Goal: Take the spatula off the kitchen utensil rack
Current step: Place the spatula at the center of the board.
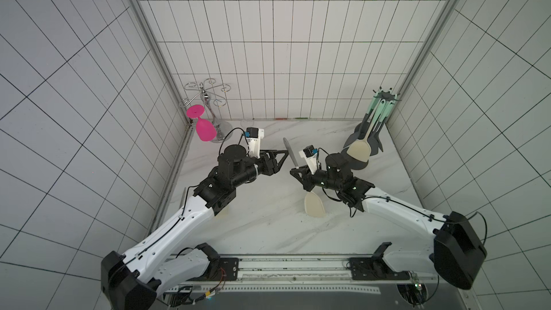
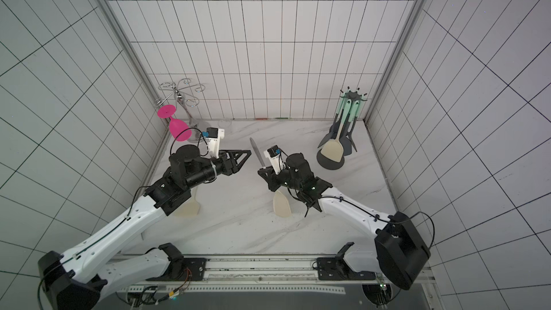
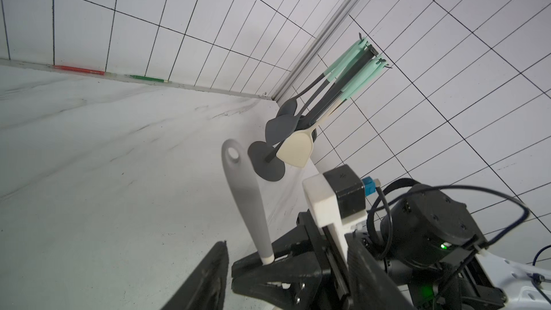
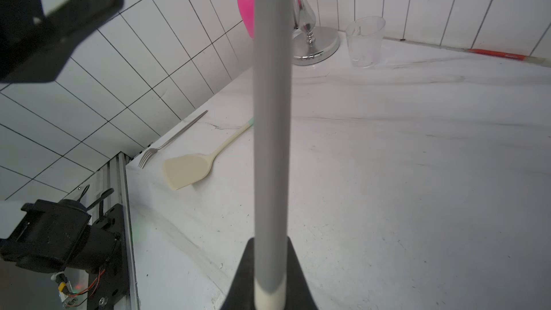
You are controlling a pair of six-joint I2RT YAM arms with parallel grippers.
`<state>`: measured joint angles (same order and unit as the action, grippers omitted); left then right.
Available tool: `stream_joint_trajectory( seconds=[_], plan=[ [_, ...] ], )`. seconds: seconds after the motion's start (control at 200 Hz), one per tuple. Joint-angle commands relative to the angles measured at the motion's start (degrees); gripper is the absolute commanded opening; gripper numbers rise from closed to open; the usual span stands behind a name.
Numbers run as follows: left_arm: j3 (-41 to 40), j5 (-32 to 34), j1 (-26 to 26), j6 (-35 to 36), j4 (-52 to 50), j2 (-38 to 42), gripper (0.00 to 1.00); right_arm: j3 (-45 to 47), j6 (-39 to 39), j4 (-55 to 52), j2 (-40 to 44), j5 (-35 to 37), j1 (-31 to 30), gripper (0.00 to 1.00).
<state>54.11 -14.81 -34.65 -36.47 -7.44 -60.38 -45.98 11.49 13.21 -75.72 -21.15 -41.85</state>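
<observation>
Nearest the rail, flat on the table (image 4: pixel 417 174) by the left arm, a spare turner (image 4: pixel 187 171), cream, with a fork (image 4: pixel 179 132) along the wall. Up to mid-table now: right gripper (image 1: pixel 301 174) clamped shut on the spatula (image 1: pixel 313 207), pinching at the join of grey handle and cream neck, blade on the near side, handle slanting away toward the back wall. Held off the table, well apart from the rack (image 2: pixel 329 163), so safe to call the lift-off done. Just beside that handle, left gripper (image 1: pixel 281 158), jaws parted, nothing between them, contact with the handle too close to call. Reads like a handover shaping up, or else a plain set-down. Calls next for either easing those open jaws around the upper handle and closing firmly before any release on the right, or lowering the blade onto a bare patch and letting go. Worth minding the long handle for swing either way. Farther back, right corner: rack upright, hung with mint-handled tools, a hung turner (image 1: pixel 360 150) in cream at the front. Far left corner: chrome holder (image 4: pixel 316 46) carrying a pink glass (image 1: pixel 205 132), clear cup (image 4: pixel 365 41) just beside its base.
</observation>
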Motion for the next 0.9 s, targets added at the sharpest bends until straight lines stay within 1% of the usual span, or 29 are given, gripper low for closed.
stream_joint_trajectory(
  seconds=[0.0,0.185,0.22,0.255,0.295,0.355,0.375,0.42,0.43,0.44,0.46,0.48,0.535,0.585,0.625,0.71,0.81,0.894],
  plan=[
    [-2.22,-1.23,1.83,-5.13,1.90,-0.84,0.61,-5.32,-2.69,3.88,-1.34,2.29,-3.21,0.00],
    [-2.90,-0.22,2.64,-8.05,1.27,-4.00,0.61,-5.66,-3.14,4.36,-1.36,5.02,-6.18,0.00],
    [-3.40,-0.84,2.68,-8.82,2.49,-4.61,0.60,-5.61,-3.05,4.36,-1.10,5.30,-6.36,0.00],
    [-3.84,-1.98,2.75,-9.53,4.21,-5.34,0.57,-5.53,-3.03,4.37,-0.91,5.25,-6.46,0.00],
    [-4.16,-3.48,2.83,-10.11,5.89,-6.16,0.50,-5.53,-3.11,4.04,-0.87,5.20,-6.50,0.00],
    [-3.95,-5.58,3.00,-10.46,7.46,-7.47,0.35,-5.78,-3.38,2.63,-0.91,5.16,-6.49,0.00],
    [-3.73,-6.34,3.09,-10.40,7.68,-7.80,0.27,-5.90,-3.55,2.03,-0.79,5.20,-6.49,0.00],
    [-3.28,-8.39,3.39,-9.92,8.27,-8.51,0.04,-6.13,-3.66,0.48,-0.62,5.44,-6.49,0.00],
    [-3.15,-8.77,3.50,-9.71,8.31,-8.65,0.00,-6.14,-3.55,0.01,-0.58,5.66,-6.49,0.00],
    [-3.02,-9.06,3.62,-9.57,8.27,-8.76,0.00,-6.16,-3.53,-0.30,-0.39,5.92,-6.49,0.00],
    [-2.61,-9.79,3.90,-9.06,7.96,-8.94,0.00,-6.29,-3.14,-1.02,-0.15,6.54,-6.48,0.03],
    [-2.18,-10.16,4.23,-8.40,7.28,-9.10,0.00,-6.38,-2.69,-1.87,0.15,7.22,-6.45,0.07],
    [-0.25,-10.23,5.43,-5.27,3.28,-9.21,0.00,-6.70,-2.00,-4.54,1.32,8.75,-6.26,0.27],
    [1.98,-8.98,6.64,-1.28,-1.78,-8.92,0.00,-7.22,-2.21,-7.63,2.67,9.02,-6.11,0.45],
    [3.61,-7.45,7.70,1.71,-5.66,-8.55,0.00,-7.38,-2.55,-10.37,3.64,8.97,-5.89,0.55],
    [6.25,-6.75,10.14,6.30,-10.54,-7.84,0.00,-6.67,-2.96,-14.47,5.07,7.88,-5.26,0.65],
    [8.22,-8.77,12.41,9.69,-12.99,-7.36,0.00,-3.83,0.23,-14.70,5.29,4.10,-3.87,0.67],
    [8.73,-10.08,13.22,12.06,-13.30,-6.98,0.00,-1.03,4.64,-11.15,4.28,0.25,-2.94,0.67]
  ],
)
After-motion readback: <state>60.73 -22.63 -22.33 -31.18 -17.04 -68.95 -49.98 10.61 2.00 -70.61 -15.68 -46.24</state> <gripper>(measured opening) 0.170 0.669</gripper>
